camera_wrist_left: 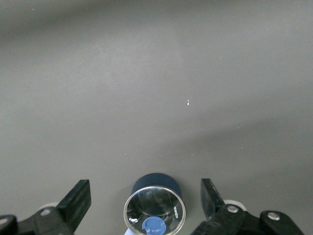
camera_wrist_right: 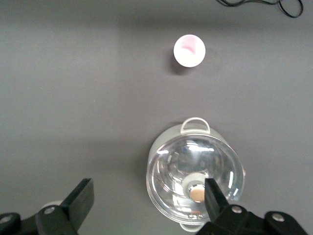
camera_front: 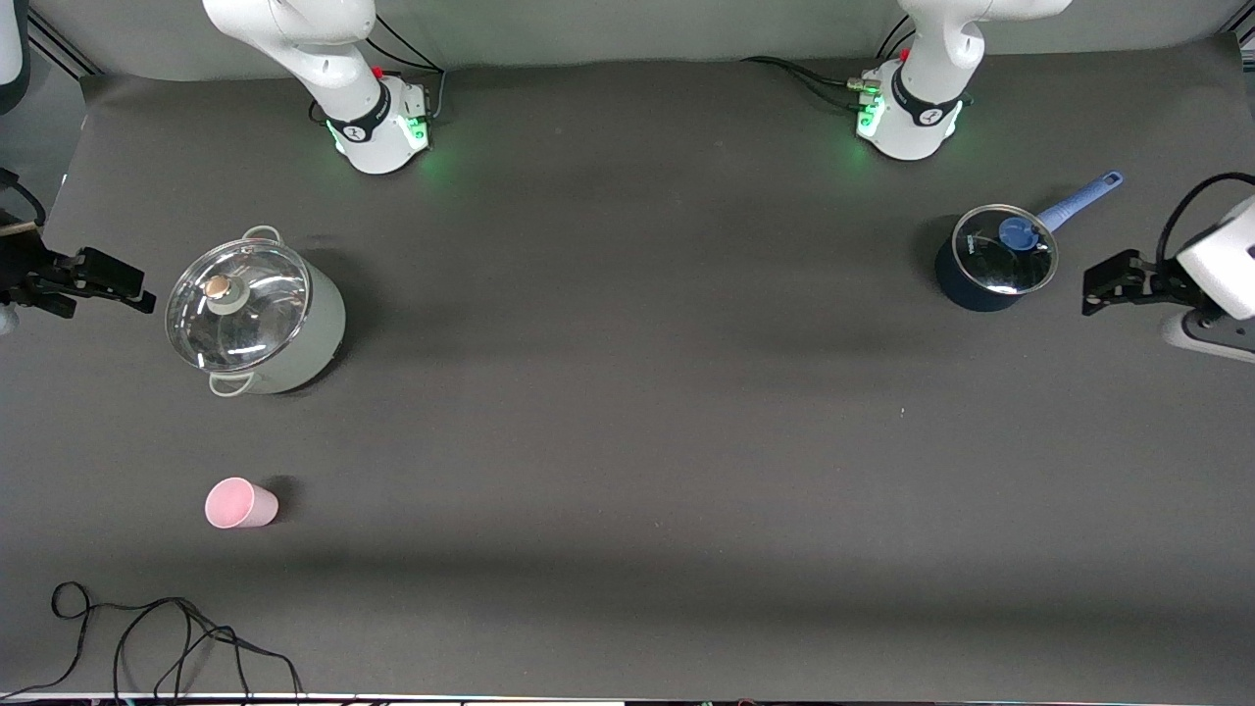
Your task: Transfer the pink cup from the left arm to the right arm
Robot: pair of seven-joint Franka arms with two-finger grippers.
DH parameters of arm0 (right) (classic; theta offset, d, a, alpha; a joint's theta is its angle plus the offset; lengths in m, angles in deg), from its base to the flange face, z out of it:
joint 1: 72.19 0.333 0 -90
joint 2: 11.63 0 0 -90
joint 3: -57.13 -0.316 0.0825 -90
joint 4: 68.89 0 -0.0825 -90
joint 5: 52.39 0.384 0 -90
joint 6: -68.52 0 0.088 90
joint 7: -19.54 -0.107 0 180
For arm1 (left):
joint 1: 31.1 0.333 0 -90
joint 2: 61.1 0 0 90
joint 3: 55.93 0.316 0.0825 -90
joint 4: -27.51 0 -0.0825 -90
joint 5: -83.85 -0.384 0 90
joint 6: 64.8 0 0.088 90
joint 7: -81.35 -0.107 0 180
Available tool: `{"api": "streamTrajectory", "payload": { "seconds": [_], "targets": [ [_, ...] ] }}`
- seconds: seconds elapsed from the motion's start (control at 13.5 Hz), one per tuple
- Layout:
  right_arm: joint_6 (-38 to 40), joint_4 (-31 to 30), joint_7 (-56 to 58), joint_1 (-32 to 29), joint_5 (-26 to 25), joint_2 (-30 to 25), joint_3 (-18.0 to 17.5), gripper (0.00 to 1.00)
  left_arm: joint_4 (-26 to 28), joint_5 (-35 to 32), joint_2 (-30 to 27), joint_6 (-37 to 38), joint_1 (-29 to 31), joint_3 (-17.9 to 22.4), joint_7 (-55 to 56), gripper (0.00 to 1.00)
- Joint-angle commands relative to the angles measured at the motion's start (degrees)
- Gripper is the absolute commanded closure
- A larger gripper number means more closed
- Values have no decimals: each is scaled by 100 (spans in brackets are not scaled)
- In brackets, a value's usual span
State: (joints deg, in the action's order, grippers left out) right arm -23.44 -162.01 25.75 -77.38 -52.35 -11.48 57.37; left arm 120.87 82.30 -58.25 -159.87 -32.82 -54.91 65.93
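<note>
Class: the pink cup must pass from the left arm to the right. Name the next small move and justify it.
Probably the left gripper, open by the blue saucepan, should start toward the pink cup, which stands untouched at the right arm's end. The right gripper waits, open.

A pale green pot (camera_front: 263, 324) with two loop handles is set on the dark table mat (camera_front: 627, 392) toward the right arm's end of the table, and it is covered by a glass lid (camera_front: 238, 304) with a tan knob (camera_front: 218, 287). A dark blue saucepan (camera_front: 985, 270) is placed toward the left arm's end; it is closed by a glass lid (camera_front: 1005, 250) with a blue knob (camera_front: 1018, 233), and its light blue handle (camera_front: 1079, 199) is pointed away from the front camera. A loose black cable (camera_front: 167, 637) is seen lying on the mat at the edge nearest the front camera, at the right arm's end.
</note>
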Motion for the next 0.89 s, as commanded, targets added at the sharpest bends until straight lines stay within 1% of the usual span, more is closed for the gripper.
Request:
{"api": "streamTrajectory", "payload": {
  "seconds": [0.0,0.22,0.52,0.81],
  "targets": [
    [327,144,387,27,-197,-42,2,0,945,32,-582,-625,190,-226,-118,0],
    [354,179,407,27,-197,-33,3,0,1088,32,-610,-758,190,-234,-154,0],
    [354,179,354,27,-188,11,11,0,1062,15,-592,-715,190,-217,-215,0],
    [354,179,336,18,-66,81,11,0,1036,-29,-592,-653,181,-225,-189,0]
  ]
}}
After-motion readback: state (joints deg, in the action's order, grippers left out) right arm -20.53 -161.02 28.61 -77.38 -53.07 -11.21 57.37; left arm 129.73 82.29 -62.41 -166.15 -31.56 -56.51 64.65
